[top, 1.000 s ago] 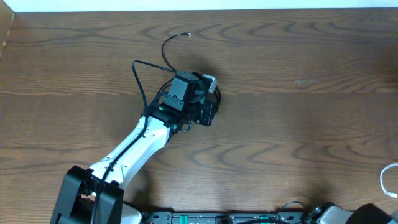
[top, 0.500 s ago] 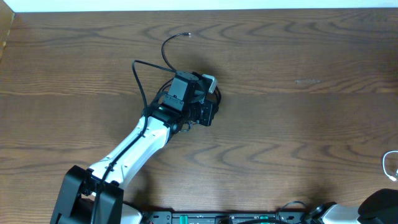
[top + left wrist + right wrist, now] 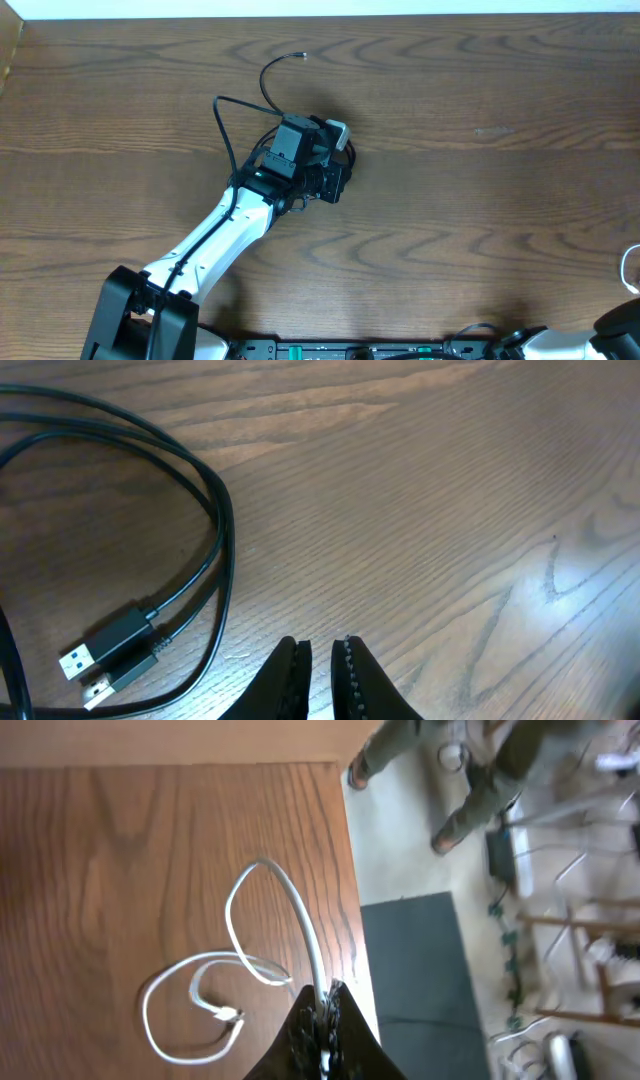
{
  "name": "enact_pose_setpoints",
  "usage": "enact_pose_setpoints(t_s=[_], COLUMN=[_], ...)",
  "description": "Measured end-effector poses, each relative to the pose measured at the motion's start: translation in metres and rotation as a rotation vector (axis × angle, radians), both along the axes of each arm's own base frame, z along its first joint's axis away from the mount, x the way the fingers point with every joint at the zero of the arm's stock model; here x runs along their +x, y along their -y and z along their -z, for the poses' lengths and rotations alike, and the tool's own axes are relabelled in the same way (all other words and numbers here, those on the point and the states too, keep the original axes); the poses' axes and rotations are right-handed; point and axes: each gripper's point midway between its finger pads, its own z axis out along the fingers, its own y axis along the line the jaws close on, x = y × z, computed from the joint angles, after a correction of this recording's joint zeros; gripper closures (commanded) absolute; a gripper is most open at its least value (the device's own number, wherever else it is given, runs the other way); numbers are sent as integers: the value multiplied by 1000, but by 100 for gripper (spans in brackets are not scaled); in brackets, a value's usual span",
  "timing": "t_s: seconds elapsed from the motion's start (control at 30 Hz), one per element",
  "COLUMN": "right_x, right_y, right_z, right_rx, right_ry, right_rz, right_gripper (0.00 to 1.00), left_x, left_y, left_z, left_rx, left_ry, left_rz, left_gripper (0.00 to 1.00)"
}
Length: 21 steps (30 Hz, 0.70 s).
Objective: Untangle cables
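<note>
Lying left in its wrist view, the thin black USB-tipped cord (image 3: 224, 535) sits beside the nearly closed, empty left gripper (image 3: 322, 650). The right gripper (image 3: 322, 1000) pinches the thin white cord (image 3: 300, 915), seemingly well apart at the overhead's right edge.

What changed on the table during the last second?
The right gripper, shut on the white cable, moved off toward the right edge of the table. It dragged the cable's loop further out of the overhead view. The left gripper, closed on nothing, and the black cable beside it stayed where they were.
</note>
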Motion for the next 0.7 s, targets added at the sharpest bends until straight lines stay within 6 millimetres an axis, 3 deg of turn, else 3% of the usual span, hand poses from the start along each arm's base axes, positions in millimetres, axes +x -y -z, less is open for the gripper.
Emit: enact_pose_setpoints(t_s=[0.13,0.27,0.7], right_x=[-8,-4,17], right_y=[13,25,61], right_z=[6,23,117], right_rx=[3,36,196], right_ry=[57,79,14], right_rz=[40,45,40], right_gripper=[99,99,99], left_x=[0,0,1], left_y=[0,0,0], left_z=[0,0,0], left_rx=[3,4,7], left_ry=[4,4,16], left_rz=[2,2,12], left_gripper=[86,86,85])
